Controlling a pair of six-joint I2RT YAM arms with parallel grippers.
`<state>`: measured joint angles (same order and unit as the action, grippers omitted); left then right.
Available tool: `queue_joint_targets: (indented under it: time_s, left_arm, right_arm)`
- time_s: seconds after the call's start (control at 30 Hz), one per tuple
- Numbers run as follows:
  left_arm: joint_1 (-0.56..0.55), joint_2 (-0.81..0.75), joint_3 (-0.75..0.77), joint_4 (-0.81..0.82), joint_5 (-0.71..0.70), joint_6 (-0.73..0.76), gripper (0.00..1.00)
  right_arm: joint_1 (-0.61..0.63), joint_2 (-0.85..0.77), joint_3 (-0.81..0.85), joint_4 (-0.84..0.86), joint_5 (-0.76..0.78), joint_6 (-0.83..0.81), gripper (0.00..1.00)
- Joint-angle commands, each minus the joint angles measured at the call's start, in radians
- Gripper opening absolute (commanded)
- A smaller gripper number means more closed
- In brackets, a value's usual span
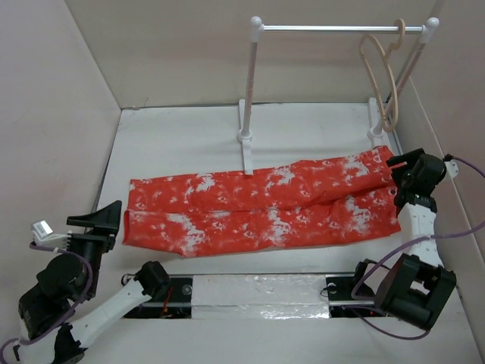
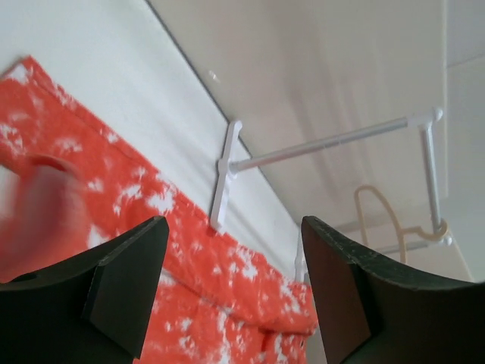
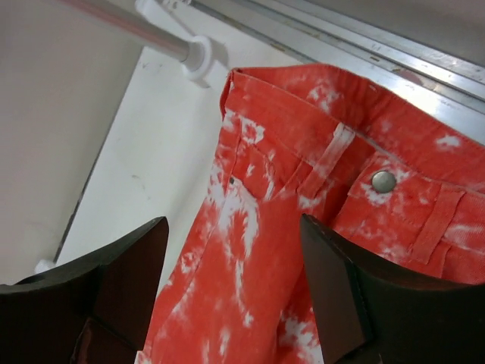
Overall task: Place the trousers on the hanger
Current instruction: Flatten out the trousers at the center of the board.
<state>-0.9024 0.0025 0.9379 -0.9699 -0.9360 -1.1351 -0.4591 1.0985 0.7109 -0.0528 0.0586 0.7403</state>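
No legible text, labels, brands, numbers or signs are found in any view. The metal button (image 3: 383, 181) on the trousers (image 1: 258, 206) is seen unmarked.

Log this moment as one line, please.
trousers flat | hanger on rack | left gripper open | right gripper open at waistband

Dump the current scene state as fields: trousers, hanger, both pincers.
trousers: flat on the table, waistband to the right, legs to the left
hanger: hooked on the rack bar at its right end, nothing on it
left pincer: open, by the leg ends, holding nothing
right pincer: open, over the waistband near the button, holding nothing
task status: trousers not yet on hanger
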Motion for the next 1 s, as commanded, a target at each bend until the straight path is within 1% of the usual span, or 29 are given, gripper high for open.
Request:
queue_joint_targets:
  time_s: [0.0,0.03,0.1,0.13,0.17,0.23,0.27,0.3,0.33,0.37,0.4,0.43,0.5,0.53,0.57,0.63,0.67,0.7,0.73,0.77,0.8,0.83,0.87,0.93,0.97]
  left_arm:
    - [0.014,-0.041,0.042,0.072,-0.162,0.032,0.69]
    - [0.023,-0.033,0.03,0.145,-0.159,0.093,0.69]
    - [0.023,0.048,-0.014,0.206,-0.112,0.122,0.69]
    - [0.023,0.089,-0.033,0.274,-0.09,0.141,0.69]
    - [0.023,0.193,-0.057,0.302,-0.057,0.159,0.69]
    - [0.023,0.31,-0.067,0.357,-0.034,0.147,0.69]
    - [0.023,0.42,-0.07,0.379,-0.012,0.13,0.69]
    - [0.023,0.465,-0.077,0.399,-0.009,0.115,0.69]
    - [0.023,0.509,-0.088,0.454,-0.006,0.107,0.71]
    - [0.023,0.578,-0.12,0.494,-0.012,0.11,0.72]
    - [0.023,0.608,-0.135,0.531,-0.018,0.106,0.74]
    - [0.037,0.637,-0.146,0.577,-0.021,0.095,0.75]
    - [0.065,0.717,-0.168,0.608,-0.015,0.069,0.77]
    - [0.118,0.744,-0.178,0.655,0.005,0.075,0.78]
    - [0.156,0.795,-0.189,0.686,0.069,0.086,0.78]
    - [0.251,0.842,-0.229,0.784,0.153,0.142,0.79]
    - [0.375,0.896,-0.244,0.827,0.249,0.17,0.78]
    - [0.448,0.921,-0.252,0.827,0.308,0.17,0.78]
    - [0.518,0.947,-0.261,0.874,0.371,0.198,0.78]
    - [0.64,0.99,-0.272,0.901,0.49,0.202,0.78]
    - [0.695,1.011,-0.295,0.921,0.541,0.205,0.78]
    - [0.732,1.031,-0.306,0.963,0.584,0.213,0.78]
    - [0.756,1.078,-0.31,0.964,0.615,0.218,0.78]
    - [0.799,1.138,-0.295,0.975,0.611,0.221,0.78]
    - [0.812,1.203,-0.286,0.973,0.602,0.23,0.79]
  right_arm:
    - [0.01,-0.106,-0.045,0.085,-0.051,-0.022,0.77]
    - [0.023,-0.152,-0.079,0.103,-0.092,-0.025,0.77]
    - [0.063,-0.193,-0.097,0.1,-0.138,-0.054,0.75]
    - [0.083,-0.237,-0.114,0.093,-0.14,-0.064,0.74]
    - [0.103,-0.262,-0.125,0.074,-0.141,-0.076,0.72]
    - [0.17,-0.308,-0.158,0.099,-0.199,-0.108,0.64]
    - [0.195,-0.346,-0.184,0.088,-0.215,-0.119,0.56]
    - [0.22,-0.367,-0.198,0.084,-0.253,-0.136,0.33]
    - [0.274,-0.385,-0.217,0.091,-0.279,-0.145,0.24]
    - [0.304,-0.422,-0.252,0.094,-0.298,-0.153,0.08]
    - [0.335,-0.439,-0.275,0.102,-0.321,-0.159,0.01]
    - [0.393,-0.451,-0.296,0.117,-0.342,-0.165,0.0]
    - [0.451,-0.471,-0.333,0.131,-0.385,-0.188,0.0]
    - [0.482,-0.471,-0.344,0.133,-0.391,-0.194,0.0]
    - [0.546,-0.47,-0.352,0.145,-0.394,-0.205,0.0]
    - [0.612,-0.451,-0.352,0.133,-0.375,-0.24,0.0]
    - [0.675,-0.428,-0.344,0.123,-0.355,-0.266,0.0]
    - [0.706,-0.428,-0.344,0.12,-0.339,-0.278,0.02]
    - [0.738,-0.401,-0.329,0.114,-0.32,-0.286,0.04]
    - [0.77,-0.387,-0.324,0.111,-0.301,-0.295,0.05]
    - [0.828,-0.372,-0.32,0.11,-0.261,-0.303,0.08]
    - [0.855,-0.358,-0.314,0.104,-0.243,-0.318,0.1]
    - [0.879,-0.33,-0.3,0.096,-0.226,-0.321,0.11]
    - [0.94,-0.31,-0.288,0.091,-0.169,-0.321,0.19]
    - [0.956,-0.299,-0.28,0.087,-0.152,-0.32,0.23]
